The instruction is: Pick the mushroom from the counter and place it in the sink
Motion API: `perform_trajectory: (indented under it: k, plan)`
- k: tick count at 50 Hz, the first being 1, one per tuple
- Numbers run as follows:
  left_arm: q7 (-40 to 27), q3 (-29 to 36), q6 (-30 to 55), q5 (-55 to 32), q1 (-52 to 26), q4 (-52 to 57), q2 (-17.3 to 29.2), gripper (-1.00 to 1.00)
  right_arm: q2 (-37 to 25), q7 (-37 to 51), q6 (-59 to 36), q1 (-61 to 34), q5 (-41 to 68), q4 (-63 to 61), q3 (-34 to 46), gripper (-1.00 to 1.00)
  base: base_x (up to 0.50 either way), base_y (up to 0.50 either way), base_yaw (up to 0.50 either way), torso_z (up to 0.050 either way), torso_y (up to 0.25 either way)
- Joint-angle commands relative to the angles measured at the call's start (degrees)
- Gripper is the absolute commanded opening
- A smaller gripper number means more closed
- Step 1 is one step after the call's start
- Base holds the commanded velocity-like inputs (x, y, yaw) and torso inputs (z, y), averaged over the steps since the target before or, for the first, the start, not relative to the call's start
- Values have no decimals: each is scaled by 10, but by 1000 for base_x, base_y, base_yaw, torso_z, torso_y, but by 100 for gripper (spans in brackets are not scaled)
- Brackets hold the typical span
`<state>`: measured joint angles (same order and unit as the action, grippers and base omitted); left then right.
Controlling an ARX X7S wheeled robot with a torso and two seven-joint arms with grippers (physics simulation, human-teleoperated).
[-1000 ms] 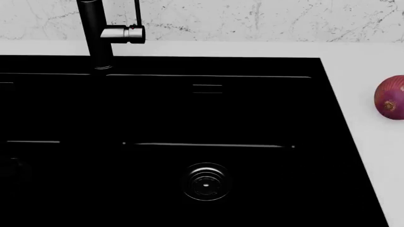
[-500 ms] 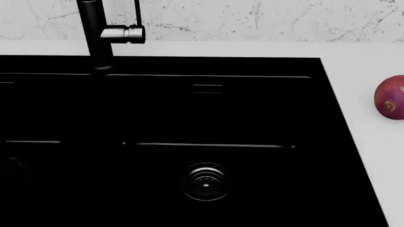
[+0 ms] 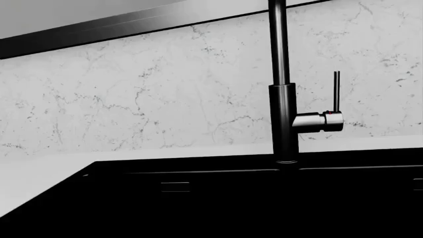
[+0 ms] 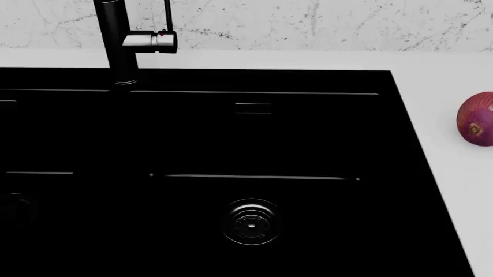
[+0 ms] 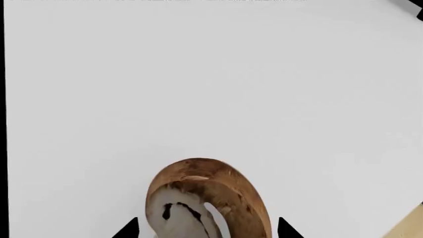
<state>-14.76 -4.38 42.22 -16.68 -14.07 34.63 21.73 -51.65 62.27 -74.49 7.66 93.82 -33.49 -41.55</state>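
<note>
The tan-brown mushroom [image 5: 208, 198] lies on its side on the white counter [image 5: 211, 74], its pale stem facing the right wrist camera. My right gripper [image 5: 206, 230] is open and straddles it. One black fingertip [image 5: 130, 229] shows on each side, with a thin gap to the mushroom. The black sink [image 4: 231, 138] fills the head view, with a ringed drain [image 4: 251, 222] in its basin. Neither gripper nor the mushroom shows in the head view. The left wrist view looks across the sink [image 3: 231, 198], and no fingers can be made out against the black.
A black faucet [image 4: 117, 40] with a silver handle stands at the sink's back rim, also close in the left wrist view as the faucet [image 3: 283, 99]. A purple-red onion [image 4: 476, 118] sits on the counter [image 4: 454, 75] right of the sink. Marble backsplash [image 4: 308, 23] runs behind.
</note>
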Motion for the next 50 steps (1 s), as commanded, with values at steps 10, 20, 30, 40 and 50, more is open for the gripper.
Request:
perform_trajectory:
  k: [10, 20, 30, 40, 50]
  plan:
    - [-4, -3, 0, -3, 4, 6, 4, 100, -1, -27, 9, -9, -61, 10, 41, -100, 0, 0, 0, 0, 0]
    - [-6, 0, 1, -4, 1, 4, 4, 100, -6, -18, 11, -2, -62, -15, 30, -100, 1, 0, 0, 0, 0]
    - [-8, 2, 1, -4, 2, 4, 5, 100, -68, 61, 36, -70, 42, -54, 63, -100, 0, 0, 0, 0, 0]
    - [-7, 7, 0, -6, -3, -1, 4, 100, -101, 70, 77, -205, 62, -59, 208, -100, 0, 0, 0, 0, 0]
    - [-9, 9, 1, -7, -4, 0, 6, 100, -75, 61, 61, -373, 53, -32, 368, -100, 0, 0, 0, 0, 0]
